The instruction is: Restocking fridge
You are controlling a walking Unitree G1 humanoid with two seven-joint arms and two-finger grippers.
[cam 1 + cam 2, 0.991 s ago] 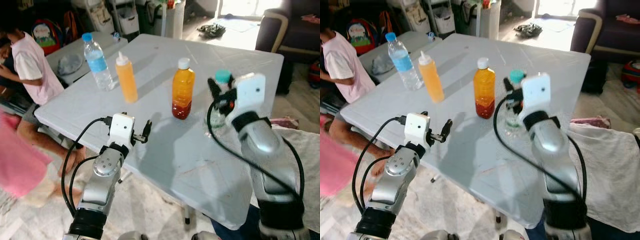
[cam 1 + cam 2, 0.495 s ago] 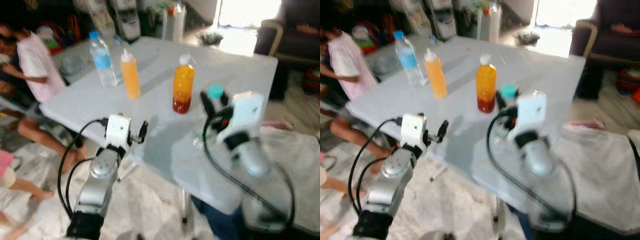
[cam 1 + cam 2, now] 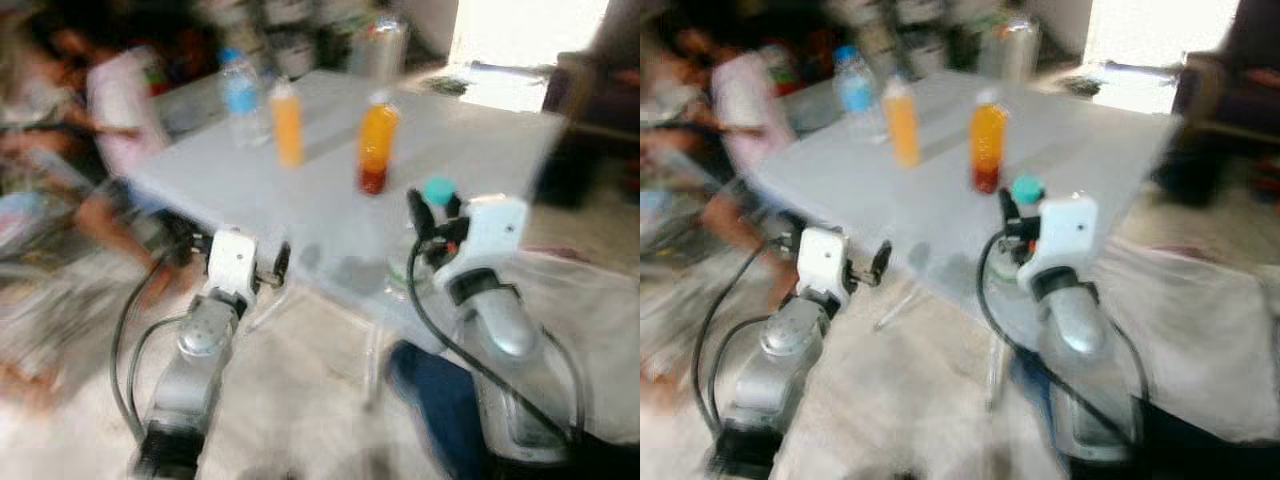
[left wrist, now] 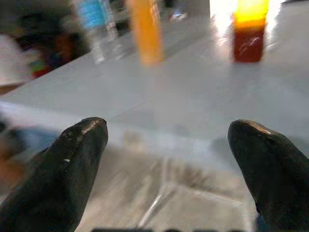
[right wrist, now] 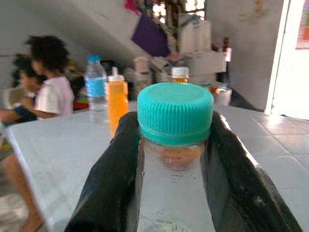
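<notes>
My right gripper (image 3: 428,215) is shut on a clear bottle with a teal cap (image 5: 175,112), held upright over the near edge of the grey table (image 3: 330,190). The same bottle's teal cap (image 3: 438,190) stands above the fingers in the head views. On the table stand an amber juice bottle (image 3: 376,148), an orange squeeze bottle (image 3: 288,123) and a blue-capped water bottle (image 3: 241,97). My left gripper (image 3: 280,262) is open in front of the table's near edge, with nothing between its fingers (image 4: 79,159). The head views are blurred.
A person in a pink shirt (image 3: 115,100) sits at the left of the table, with another person beside them. A dark sofa (image 3: 600,90) is at the right. Pale cloth (image 3: 1210,330) lies at the right of my right arm. Bare floor lies below the table.
The whole picture has shifted: the table now lies further away and higher in view. The right gripper still holds the teal-capped bottle. The left gripper stays open.
</notes>
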